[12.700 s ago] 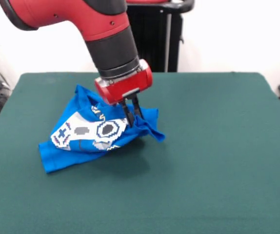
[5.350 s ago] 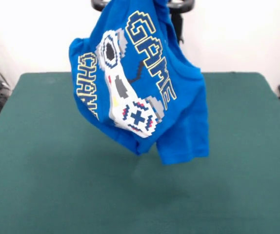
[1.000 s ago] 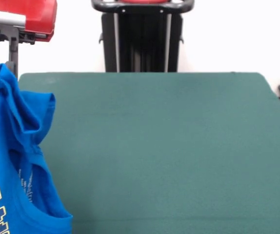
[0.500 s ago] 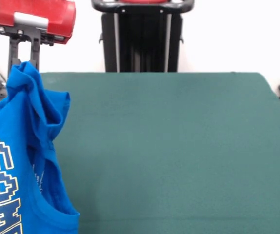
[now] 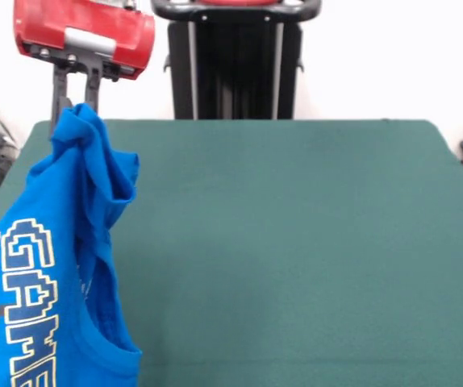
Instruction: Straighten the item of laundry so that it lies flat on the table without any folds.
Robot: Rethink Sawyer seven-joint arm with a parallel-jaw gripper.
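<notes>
The red-bodied pincer with two thin black fingers (image 5: 75, 103) was clenched on a bunched peak of the small bright blue T-shirt with yellow-outlined lettering (image 5: 50, 266), holding it aloft at the frame's left side; the garment hung in long vertical folds, its lower part running out of view, apparently so gravity could pull creases out before laying it down; beneath and beside it stretched the wide table with a dark green felt-like top (image 5: 296, 242); behind stood a black pedestal column (image 5: 235, 60).

A robot lab: green-clothed table (image 5: 296, 242), bare white wall (image 5: 393, 56).
</notes>
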